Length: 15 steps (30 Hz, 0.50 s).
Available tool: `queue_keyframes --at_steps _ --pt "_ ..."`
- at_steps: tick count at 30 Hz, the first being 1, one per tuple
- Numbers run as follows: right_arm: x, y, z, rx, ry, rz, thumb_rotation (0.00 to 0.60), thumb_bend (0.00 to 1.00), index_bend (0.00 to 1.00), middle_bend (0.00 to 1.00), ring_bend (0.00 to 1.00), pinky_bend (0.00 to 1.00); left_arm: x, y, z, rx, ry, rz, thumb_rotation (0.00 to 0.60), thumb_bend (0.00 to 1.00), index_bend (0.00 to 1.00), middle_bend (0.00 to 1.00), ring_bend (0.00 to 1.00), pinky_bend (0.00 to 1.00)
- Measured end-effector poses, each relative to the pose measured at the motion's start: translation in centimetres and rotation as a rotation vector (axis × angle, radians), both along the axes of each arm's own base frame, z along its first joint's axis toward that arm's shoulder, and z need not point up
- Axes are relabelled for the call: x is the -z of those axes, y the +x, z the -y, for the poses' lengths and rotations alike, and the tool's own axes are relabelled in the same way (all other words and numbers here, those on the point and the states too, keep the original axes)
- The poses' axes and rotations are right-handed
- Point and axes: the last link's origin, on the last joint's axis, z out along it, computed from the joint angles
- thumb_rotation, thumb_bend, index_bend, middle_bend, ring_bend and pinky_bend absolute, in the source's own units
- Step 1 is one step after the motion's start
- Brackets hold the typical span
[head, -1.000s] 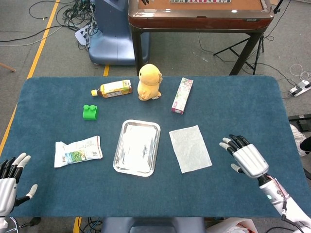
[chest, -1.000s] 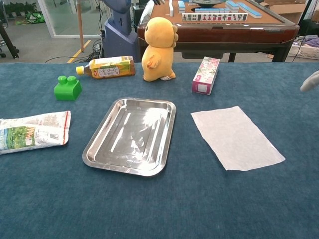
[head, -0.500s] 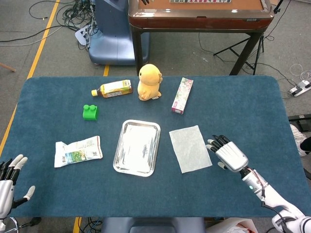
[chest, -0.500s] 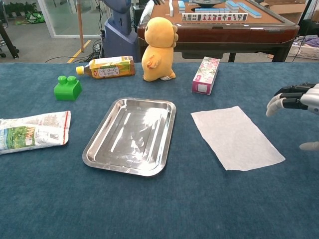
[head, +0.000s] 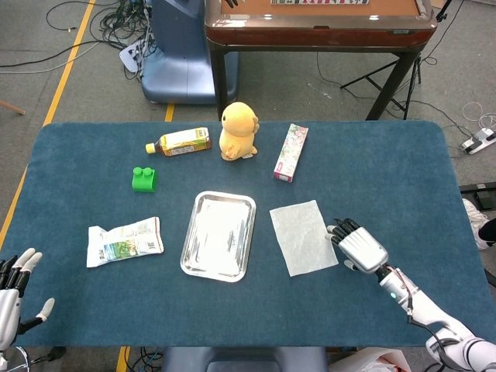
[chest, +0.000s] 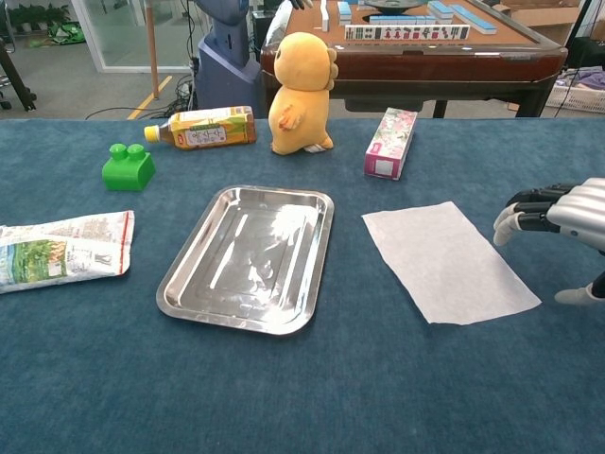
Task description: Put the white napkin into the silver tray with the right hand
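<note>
white napkin (head: pixel 303 236) lies flat just beside the empty right hand (head: pixel 359 246).

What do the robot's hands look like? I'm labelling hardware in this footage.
The right hand has a silver-grey metallic back, black fingers with pale tips, and a white forearm with thin red wiring at the wrist. The left hand shows the same silver, black and pale-tipped fingers.

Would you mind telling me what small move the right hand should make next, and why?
Probably ease the right hand a little further left and down onto the near edge of the white napkin. The hand hovers just beside it, holding nothing, while the napkin lies flat on the table, right of the silver tray, which holds nothing.
</note>
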Motion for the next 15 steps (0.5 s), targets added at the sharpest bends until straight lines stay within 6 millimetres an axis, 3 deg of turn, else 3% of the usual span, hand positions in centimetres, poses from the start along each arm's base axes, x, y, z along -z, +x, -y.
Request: queue_keyframes --at_steps 15 --pt "1.8 0.8 0.8 -0.025 0.02 0.011 0.6 0.08 0.31 0.24 0.12 0.22 -0.2 -0.4 0.1 -0.012 0.004 -0.001 0.6 0.25 0.12 0.08 0.03 0.0"
